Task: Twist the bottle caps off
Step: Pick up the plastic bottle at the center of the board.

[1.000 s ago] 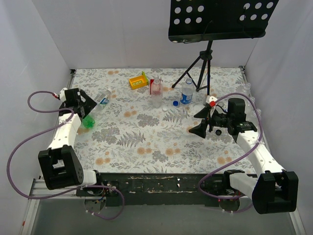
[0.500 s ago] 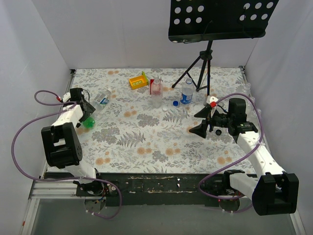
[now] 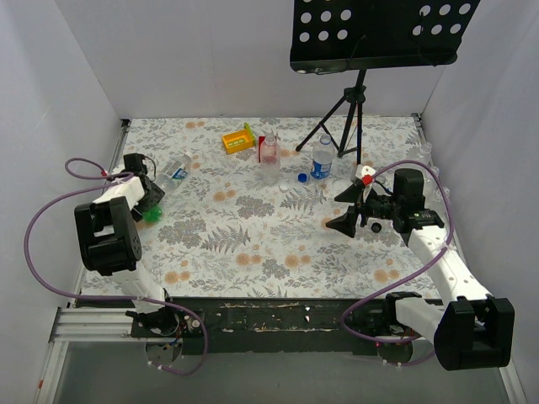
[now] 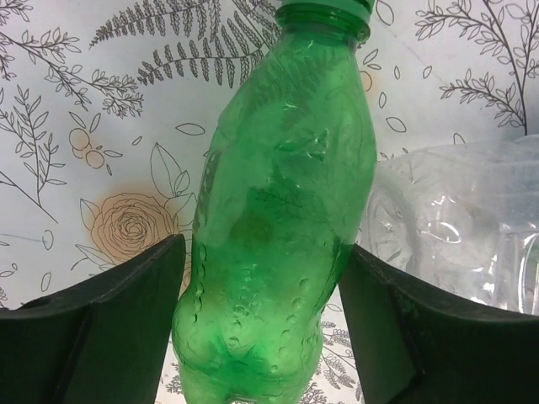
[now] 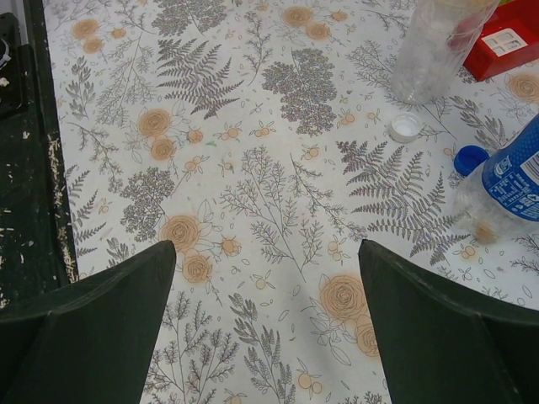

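Our left arm has folded back, and the left hand (image 4: 265,337) has come down around the translucent green dimpled plastic bottle (image 4: 278,210).
We find that bottle lying near the left edge of the tabletop (image 3: 253,244), fingers pressed to both its flanks; its green screw cap (image 4: 324,10) looks unopened. A crumpled clear plastic bottle (image 4: 455,219) lies just beside it. Our right hand (image 5: 265,328) hangs wide open and empty. A small white round cap (image 5: 405,127) and a blue round cap (image 5: 470,158) lie loose by the blue-labelled clear bottle (image 5: 505,185), so we judge the task partly done.
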Action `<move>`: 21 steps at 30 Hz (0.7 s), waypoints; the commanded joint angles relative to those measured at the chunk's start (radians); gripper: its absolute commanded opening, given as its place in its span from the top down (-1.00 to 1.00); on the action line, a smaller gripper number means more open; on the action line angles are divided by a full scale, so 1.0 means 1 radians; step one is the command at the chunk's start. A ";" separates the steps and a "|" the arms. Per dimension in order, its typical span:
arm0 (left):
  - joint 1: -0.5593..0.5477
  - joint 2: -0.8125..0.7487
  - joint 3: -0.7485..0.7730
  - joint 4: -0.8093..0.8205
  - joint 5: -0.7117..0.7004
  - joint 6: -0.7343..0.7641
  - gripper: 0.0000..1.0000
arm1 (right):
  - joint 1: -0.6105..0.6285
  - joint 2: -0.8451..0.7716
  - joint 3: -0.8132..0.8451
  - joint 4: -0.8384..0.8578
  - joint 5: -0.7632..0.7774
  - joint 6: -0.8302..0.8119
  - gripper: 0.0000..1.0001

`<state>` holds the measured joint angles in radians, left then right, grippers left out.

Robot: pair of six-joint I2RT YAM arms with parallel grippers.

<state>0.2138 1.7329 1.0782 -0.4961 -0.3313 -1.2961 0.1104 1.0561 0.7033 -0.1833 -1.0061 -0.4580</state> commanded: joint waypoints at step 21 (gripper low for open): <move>0.030 -0.369 -0.047 0.056 0.020 0.112 0.65 | -0.011 -0.008 0.005 -0.001 -0.025 -0.025 -0.94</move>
<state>0.2386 1.5166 1.0466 -0.4728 -0.3504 -1.2514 0.1047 1.0561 0.7033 -0.1833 -1.0058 -0.4747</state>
